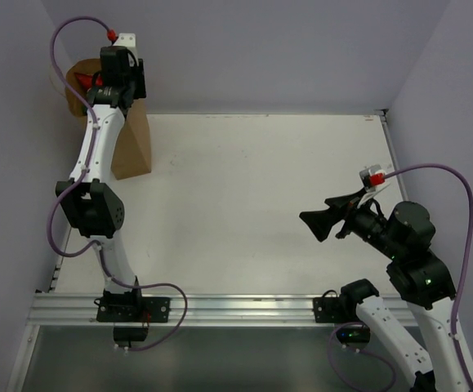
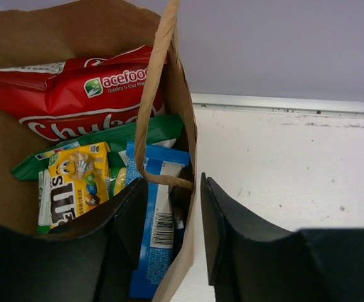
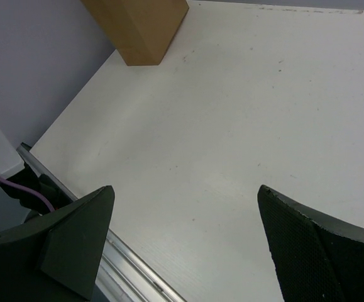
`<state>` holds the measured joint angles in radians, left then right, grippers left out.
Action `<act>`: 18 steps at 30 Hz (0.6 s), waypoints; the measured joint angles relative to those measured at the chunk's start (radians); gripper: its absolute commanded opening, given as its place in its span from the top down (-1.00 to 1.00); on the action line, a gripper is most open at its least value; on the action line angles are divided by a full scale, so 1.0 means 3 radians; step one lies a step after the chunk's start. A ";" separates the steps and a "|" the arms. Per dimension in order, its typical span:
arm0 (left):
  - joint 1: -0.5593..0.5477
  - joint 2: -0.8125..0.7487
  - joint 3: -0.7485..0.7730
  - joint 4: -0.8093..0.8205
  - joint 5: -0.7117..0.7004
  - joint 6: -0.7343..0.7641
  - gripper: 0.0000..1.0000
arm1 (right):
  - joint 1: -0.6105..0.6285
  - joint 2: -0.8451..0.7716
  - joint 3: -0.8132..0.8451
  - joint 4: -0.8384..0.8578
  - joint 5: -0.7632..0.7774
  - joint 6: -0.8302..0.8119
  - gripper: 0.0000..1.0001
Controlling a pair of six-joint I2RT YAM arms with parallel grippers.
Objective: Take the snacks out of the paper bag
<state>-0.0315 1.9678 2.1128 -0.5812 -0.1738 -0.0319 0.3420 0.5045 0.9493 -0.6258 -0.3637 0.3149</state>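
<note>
The brown paper bag [image 1: 131, 147] stands at the table's far left, open at the top; its base also shows in the right wrist view [image 3: 141, 25]. Inside the bag [image 2: 18, 38] lie a red chip bag [image 2: 87, 94], a dark green bag [image 2: 150, 129], a yellow candy pack [image 2: 78, 179] and a blue packet [image 2: 159, 207]. A twisted handle [image 2: 153, 94] loops over the rim. My left gripper [image 2: 173, 184] is closing and straddles the bag's right wall, one finger inside beside the blue packet, one outside. My right gripper [image 1: 322, 214] is open and empty above the table [image 3: 185, 189].
The white table [image 1: 261, 204] is bounded by purple walls at the back and sides. An aluminium rail [image 1: 220, 309] runs along the near edge, also visible in the right wrist view [image 3: 125, 264]. The left arm's elbow [image 1: 93, 208] hangs over the table's left edge.
</note>
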 measured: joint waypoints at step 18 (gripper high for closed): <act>0.0034 -0.0127 -0.0233 0.0117 0.0909 0.0005 1.00 | 0.0000 0.0067 0.0000 -0.0042 -0.0043 0.0024 -0.98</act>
<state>-0.0212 1.9297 2.0430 -0.5461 0.0990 -0.0303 0.3420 0.5247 0.9493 -0.6384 -0.3767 0.3222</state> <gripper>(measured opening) 0.020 0.990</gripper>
